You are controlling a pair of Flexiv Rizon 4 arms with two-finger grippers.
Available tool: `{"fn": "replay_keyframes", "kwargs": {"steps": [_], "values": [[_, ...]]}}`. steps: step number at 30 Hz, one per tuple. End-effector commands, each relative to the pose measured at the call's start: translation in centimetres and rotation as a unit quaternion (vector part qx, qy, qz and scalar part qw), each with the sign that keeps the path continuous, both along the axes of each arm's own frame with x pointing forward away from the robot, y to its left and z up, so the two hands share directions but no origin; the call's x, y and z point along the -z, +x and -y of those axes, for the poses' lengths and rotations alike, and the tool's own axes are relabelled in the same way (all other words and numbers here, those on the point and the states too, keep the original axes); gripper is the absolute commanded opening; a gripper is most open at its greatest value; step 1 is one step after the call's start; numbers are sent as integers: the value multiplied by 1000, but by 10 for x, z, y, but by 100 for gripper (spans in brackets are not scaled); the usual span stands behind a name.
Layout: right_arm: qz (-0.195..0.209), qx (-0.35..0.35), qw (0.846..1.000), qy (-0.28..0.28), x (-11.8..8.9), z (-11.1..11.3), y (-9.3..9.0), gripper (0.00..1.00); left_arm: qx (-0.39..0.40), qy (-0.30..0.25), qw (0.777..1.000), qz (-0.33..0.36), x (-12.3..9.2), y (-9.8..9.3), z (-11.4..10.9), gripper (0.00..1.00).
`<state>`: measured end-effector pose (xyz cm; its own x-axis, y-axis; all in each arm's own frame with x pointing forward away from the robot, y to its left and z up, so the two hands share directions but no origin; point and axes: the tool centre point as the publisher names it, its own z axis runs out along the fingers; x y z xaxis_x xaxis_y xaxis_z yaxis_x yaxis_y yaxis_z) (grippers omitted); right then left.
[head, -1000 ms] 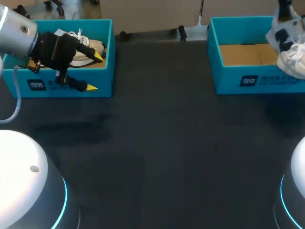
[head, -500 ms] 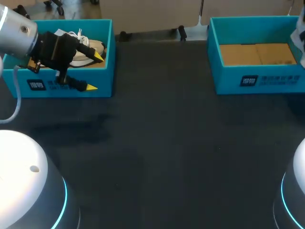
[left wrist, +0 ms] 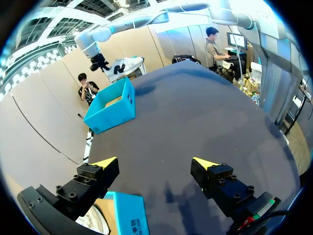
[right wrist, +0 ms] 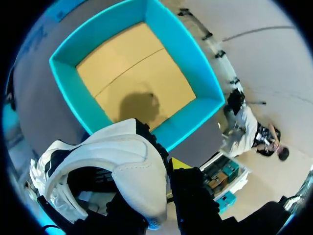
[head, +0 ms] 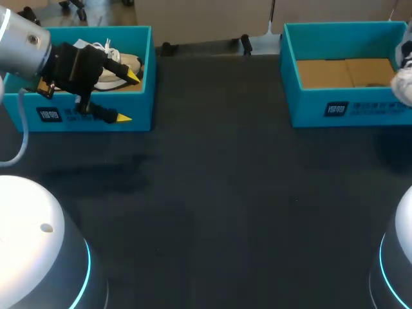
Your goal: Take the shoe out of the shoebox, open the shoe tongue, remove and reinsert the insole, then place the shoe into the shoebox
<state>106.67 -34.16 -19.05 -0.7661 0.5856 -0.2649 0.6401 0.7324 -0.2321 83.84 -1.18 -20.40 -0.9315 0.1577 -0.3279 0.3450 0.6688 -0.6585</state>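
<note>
Shoe (right wrist: pixel 132 176) hangs over shoebox (right wrist: pixel 183 58) edge; right jaws clamped on it.

The left shoebox (head: pixel 136 106) holds a shoe (head: pixel 123 67); a second shoe (head: pixel 405 84) hangs just beside the right shoebox (head: pixel 370 107).

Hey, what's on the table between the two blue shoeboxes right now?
Nothing. In the head view, the stretch of dark table between the left shoebox and the right shoebox is bare.

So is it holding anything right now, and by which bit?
A white shoe, in the right arm's fingers, gripped seemingly at the rim of its opening. The left arm's fingers hold nothing.
</note>
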Motion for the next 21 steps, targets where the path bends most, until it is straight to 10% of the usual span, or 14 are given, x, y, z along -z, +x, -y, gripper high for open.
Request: {"fn": "replay_keyframes", "kwargs": {"steps": [1, 21], "values": [[58, 149, 987, 6, -2, -5, -6, 0, 0, 2, 1000, -1, 0, 0, 0, 100], [140, 420, 894, 66, -9, 7, -11, 0, 0, 2, 1000, -1, 0, 0, 0, 100]]}}
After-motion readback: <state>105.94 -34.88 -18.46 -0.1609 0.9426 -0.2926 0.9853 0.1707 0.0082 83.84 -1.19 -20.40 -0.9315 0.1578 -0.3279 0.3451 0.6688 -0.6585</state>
